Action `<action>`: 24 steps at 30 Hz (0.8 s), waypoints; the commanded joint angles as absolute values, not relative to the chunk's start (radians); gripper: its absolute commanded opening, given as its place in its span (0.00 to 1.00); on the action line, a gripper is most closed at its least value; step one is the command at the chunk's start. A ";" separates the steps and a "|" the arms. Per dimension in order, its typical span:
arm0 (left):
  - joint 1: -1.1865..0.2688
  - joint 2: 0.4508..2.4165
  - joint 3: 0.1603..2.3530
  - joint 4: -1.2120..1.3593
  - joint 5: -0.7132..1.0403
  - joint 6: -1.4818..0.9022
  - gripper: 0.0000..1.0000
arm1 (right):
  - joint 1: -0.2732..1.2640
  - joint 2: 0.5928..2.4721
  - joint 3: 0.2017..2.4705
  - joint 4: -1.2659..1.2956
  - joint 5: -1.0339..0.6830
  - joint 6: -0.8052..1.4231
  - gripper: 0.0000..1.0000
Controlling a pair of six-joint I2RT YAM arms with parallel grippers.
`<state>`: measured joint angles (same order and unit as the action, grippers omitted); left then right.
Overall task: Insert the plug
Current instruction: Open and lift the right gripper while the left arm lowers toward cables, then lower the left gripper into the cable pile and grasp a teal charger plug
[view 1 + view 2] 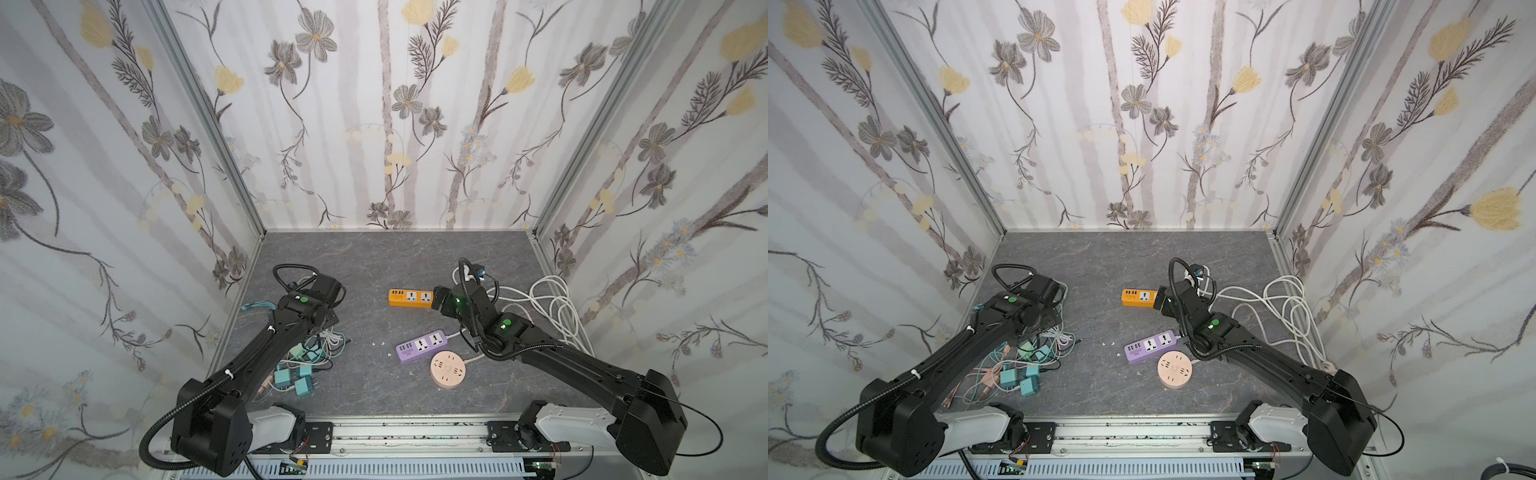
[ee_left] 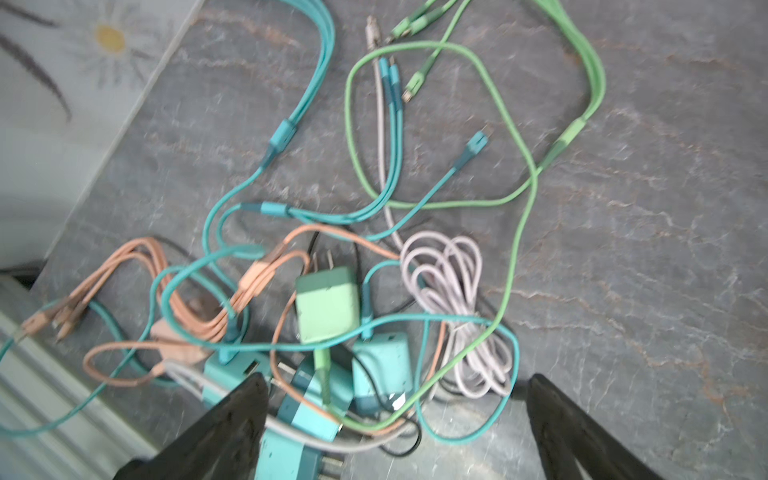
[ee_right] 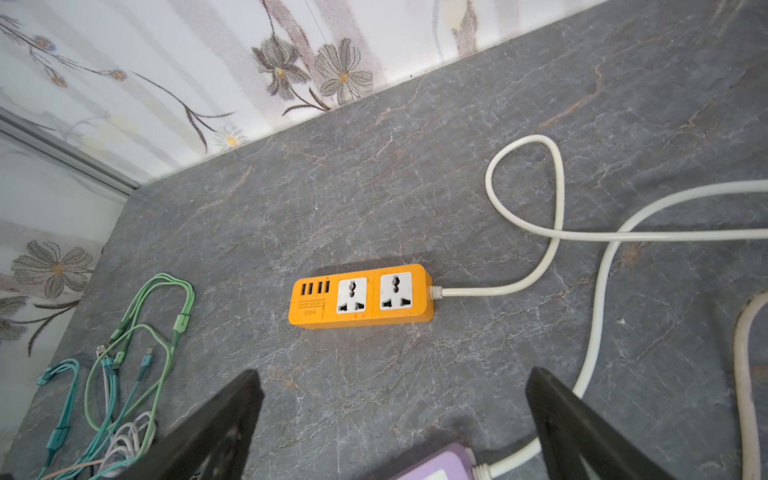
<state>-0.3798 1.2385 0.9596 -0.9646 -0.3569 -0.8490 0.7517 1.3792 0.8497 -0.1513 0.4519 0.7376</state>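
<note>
A tangle of charger plugs and cables lies at the table's left. In the left wrist view a green plug (image 2: 328, 305) lies with its prongs free, beside teal plugs (image 2: 382, 361). My left gripper (image 2: 395, 382) hangs open just above this pile, nothing between its fingers. In both top views the teal plugs (image 1: 303, 380) (image 1: 1030, 385) lie beside the left arm. An orange power strip (image 3: 361, 297) (image 1: 409, 298) with two sockets lies mid-table. My right gripper (image 3: 392, 378) (image 1: 440, 301) is open and empty, above the table at the strip's cord end.
A purple power strip (image 1: 422, 346) and a round pink socket block (image 1: 447, 369) lie nearer the front. White cords (image 1: 552, 307) coil at the right wall. Green and teal cables (image 3: 137, 332) spread to the left of the orange strip. Patterned walls enclose three sides.
</note>
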 commanded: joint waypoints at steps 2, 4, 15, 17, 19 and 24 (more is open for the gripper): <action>-0.353 1.154 0.922 -1.186 -0.287 -0.985 0.89 | 0.739 1.373 0.826 -0.021 0.459 0.664 0.99; -0.346 1.126 0.906 -1.239 -0.264 -1.047 0.82 | 0.736 1.371 0.812 0.005 0.455 0.663 0.99; -0.273 1.124 0.723 -1.181 -0.012 -1.328 0.73 | 0.724 1.371 0.794 0.040 0.454 0.649 0.99; -0.259 1.115 0.678 -1.124 -0.006 -1.341 0.72 | 0.723 1.369 0.791 0.035 0.453 0.647 0.99; -0.244 1.122 0.626 -1.047 0.025 -1.352 0.68 | 0.723 1.365 0.786 0.033 0.453 0.647 0.99; -0.208 1.158 0.566 -0.919 -0.024 -1.340 0.59 | 0.719 1.355 0.774 0.023 0.462 0.653 0.99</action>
<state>-0.2184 1.1473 0.5827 -1.0157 0.0132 -1.3193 0.7193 1.3609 0.7815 -0.0010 0.4515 0.6525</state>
